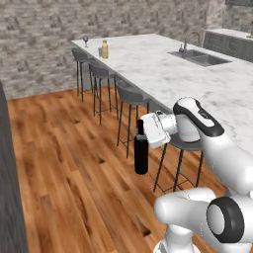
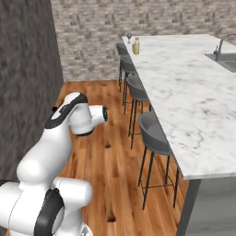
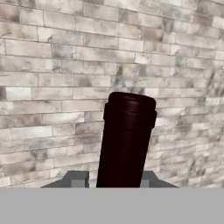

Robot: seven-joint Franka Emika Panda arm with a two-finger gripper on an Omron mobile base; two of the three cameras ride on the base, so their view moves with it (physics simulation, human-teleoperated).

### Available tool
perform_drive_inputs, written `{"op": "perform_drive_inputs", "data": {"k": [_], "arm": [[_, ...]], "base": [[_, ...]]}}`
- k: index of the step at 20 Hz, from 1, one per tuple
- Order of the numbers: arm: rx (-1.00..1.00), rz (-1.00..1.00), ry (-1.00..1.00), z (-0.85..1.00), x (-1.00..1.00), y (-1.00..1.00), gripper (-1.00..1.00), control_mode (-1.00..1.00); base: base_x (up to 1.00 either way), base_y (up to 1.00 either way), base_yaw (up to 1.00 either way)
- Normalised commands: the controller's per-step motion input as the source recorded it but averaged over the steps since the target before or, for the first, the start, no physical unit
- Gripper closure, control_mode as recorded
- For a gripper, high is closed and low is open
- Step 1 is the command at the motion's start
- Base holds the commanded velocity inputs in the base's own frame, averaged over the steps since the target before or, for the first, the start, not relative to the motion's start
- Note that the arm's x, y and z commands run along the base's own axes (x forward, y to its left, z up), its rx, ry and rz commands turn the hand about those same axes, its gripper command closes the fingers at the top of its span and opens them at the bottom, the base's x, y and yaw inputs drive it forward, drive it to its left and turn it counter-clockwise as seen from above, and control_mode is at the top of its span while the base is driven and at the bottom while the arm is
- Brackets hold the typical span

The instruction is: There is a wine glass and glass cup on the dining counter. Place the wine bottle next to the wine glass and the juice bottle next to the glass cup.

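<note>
My gripper (image 1: 140,129) is shut on the neck of the wine bottle (image 1: 141,153), a slim all-black bottle that hangs upright over the wooden floor beside the stools. In the hand view its dark neck (image 3: 127,140) rises between my gripper's (image 3: 111,180) two fingertips, against a brick wall. Far off, at the back corner of the dining counter (image 1: 163,64), stand the small stemmed wine glass (image 1: 85,39) and the yellow juice bottle (image 1: 105,49), with the pale glass cup (image 1: 100,51) close beside the juice bottle. From the right, the wine glass (image 2: 129,37) and juice bottle (image 2: 136,46) appear at the same corner.
Grey stools (image 1: 131,96) line the counter's near side. A sink (image 1: 200,58) with a curved tap (image 1: 188,42) sits in the marble top to the right. A dark wall (image 2: 23,69) stands on my left, and a brick wall (image 1: 44,29) closes the far end.
</note>
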Motion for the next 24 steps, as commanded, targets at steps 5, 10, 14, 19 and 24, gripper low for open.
{"op": "perform_drive_inputs", "data": {"k": [5,10,14,19,24], "arm": [[0.0,0.0,0.0,0.0,0.0,0.0,1.0,1.0],[0.0,0.0,0.0,0.0,0.0,0.0,1.0,1.0],[0.0,0.0,0.0,0.0,0.0,0.0,1.0,1.0],[0.0,0.0,0.0,0.0,0.0,0.0,1.0,1.0],[0.0,0.0,0.0,0.0,0.0,0.0,1.0,1.0]], "base": [[0.88,0.53,0.0],[0.88,0.58,0.0],[0.87,0.6,0.0],[0.88,0.6,0.0],[0.88,0.6,0.0]]}}
